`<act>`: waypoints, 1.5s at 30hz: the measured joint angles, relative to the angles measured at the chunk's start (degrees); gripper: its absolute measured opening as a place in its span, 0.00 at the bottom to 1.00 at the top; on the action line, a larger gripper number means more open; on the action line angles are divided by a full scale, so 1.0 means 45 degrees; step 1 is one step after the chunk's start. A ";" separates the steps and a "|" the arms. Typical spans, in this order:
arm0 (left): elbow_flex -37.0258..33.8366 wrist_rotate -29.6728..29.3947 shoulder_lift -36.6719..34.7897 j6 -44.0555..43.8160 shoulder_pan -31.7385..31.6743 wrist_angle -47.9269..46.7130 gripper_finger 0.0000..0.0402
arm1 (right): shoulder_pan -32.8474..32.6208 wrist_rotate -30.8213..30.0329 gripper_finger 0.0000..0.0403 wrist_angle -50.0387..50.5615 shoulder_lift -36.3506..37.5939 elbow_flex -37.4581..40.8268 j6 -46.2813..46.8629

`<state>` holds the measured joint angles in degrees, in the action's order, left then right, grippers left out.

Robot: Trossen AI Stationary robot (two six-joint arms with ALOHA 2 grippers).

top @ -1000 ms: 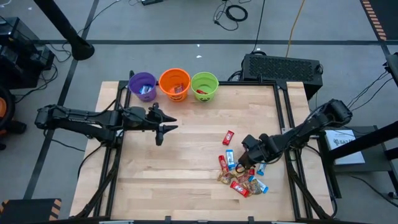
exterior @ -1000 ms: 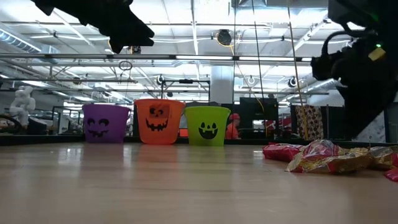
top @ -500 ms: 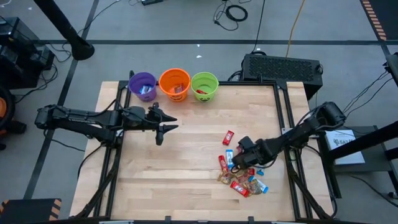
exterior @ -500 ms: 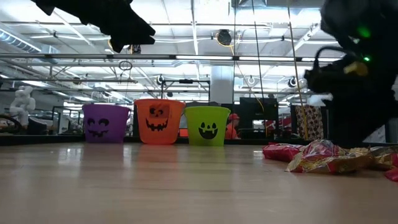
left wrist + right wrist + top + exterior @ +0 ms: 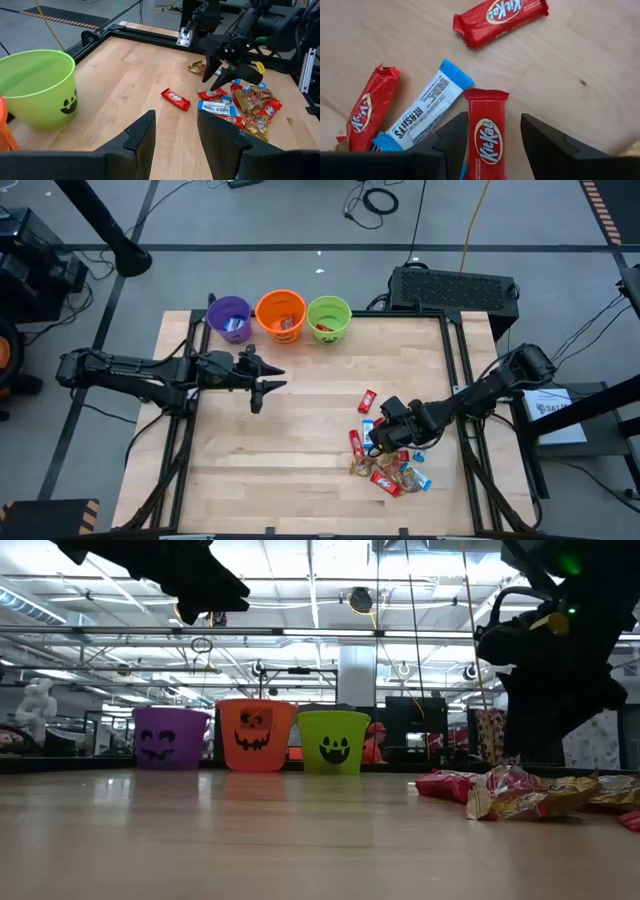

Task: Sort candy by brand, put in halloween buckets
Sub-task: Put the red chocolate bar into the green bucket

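The candy (image 5: 388, 462) lies in a loose pile of red, blue and gold wrappers on the table's near right. The purple (image 5: 230, 318), orange (image 5: 281, 315) and green (image 5: 329, 318) halloween buckets stand in a row at the far edge, with candy showing inside. My right gripper (image 5: 376, 436) points down over the pile's left side and is open. A red KitKat (image 5: 487, 131) lies flat between its fingers (image 5: 451, 142), untouched. A white and blue Hershey's bar (image 5: 422, 112) lies next to it. My left gripper (image 5: 266, 386) hangs open and empty above the table's left middle.
One KitKat (image 5: 368, 399) lies alone on the wood, far of the pile. Another red bar (image 5: 365, 107) lies beyond the Hershey's bar. A black box (image 5: 455, 287) sits behind the table's far right corner. Bare wood (image 5: 300, 460) spreads between the arms.
My right gripper has gone a little toward the table's left edge, over the pile's left side, and its wrist has rolled. It has stayed open.
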<state>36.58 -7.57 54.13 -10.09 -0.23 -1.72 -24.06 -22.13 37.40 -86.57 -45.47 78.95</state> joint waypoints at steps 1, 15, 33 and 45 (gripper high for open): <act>0.0000 0.0000 0.0000 -0.0004 0.0000 -0.0004 0.38 | -0.0048 0.0000 0.43 -0.0069 -0.0118 0.0000 -0.0049; 0.0000 0.0005 -0.0002 -0.0005 0.0000 -0.0019 0.38 | -0.0367 -0.0204 0.59 -0.1236 -0.2153 -0.0073 -0.0928; 0.0000 0.0005 -0.0005 -0.0005 0.0000 -0.0063 0.38 | -0.0430 0.0169 0.30 -0.1058 -0.2067 -0.0024 -0.1987; 0.0000 0.0005 -0.0005 -0.0005 0.0000 -0.0067 0.38 | -0.0421 0.0068 0.29 -0.0698 -0.1144 0.0068 -0.2689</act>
<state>36.58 -7.55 54.11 -10.11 -0.23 -2.02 -25.96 -21.83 34.26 -91.72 -45.17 66.85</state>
